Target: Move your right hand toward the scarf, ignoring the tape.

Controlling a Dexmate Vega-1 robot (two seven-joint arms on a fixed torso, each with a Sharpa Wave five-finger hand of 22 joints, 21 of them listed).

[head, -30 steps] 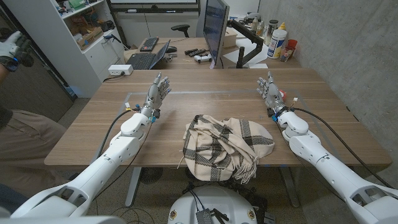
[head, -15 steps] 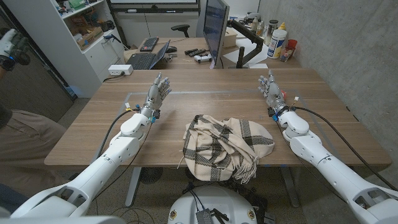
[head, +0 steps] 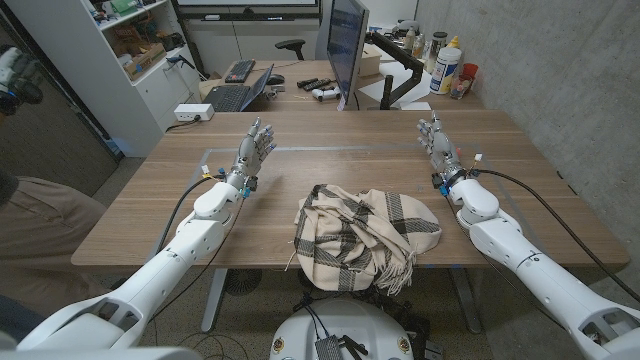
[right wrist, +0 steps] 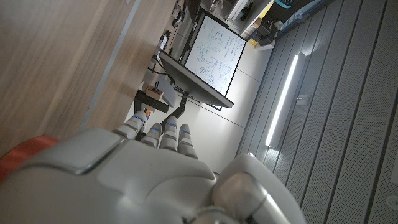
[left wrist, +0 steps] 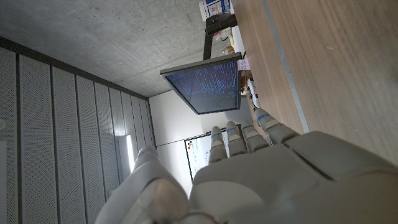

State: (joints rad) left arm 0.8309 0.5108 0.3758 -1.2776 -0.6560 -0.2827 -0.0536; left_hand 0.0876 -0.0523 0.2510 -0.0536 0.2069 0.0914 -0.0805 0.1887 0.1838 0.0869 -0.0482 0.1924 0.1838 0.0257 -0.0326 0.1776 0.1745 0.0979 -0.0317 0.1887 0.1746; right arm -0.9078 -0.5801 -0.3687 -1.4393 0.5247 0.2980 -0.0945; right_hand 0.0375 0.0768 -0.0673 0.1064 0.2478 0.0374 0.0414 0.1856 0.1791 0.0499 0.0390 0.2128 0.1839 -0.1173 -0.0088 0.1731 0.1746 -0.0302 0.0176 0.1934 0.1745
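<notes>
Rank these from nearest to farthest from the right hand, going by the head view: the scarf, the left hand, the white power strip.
1. The scarf, at the table's near edge, inward of the right hand.
2. The left hand, across the table on the other side.
3. The white power strip, on the table's far left corner.

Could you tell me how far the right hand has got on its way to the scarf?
Nothing looks done yet: the right hand stands open at the table's far right, well apart from the plaid scarf heaped at the near edge. No reach shows. The whole approach is left. The left hand waits open, holding nothing.
</notes>
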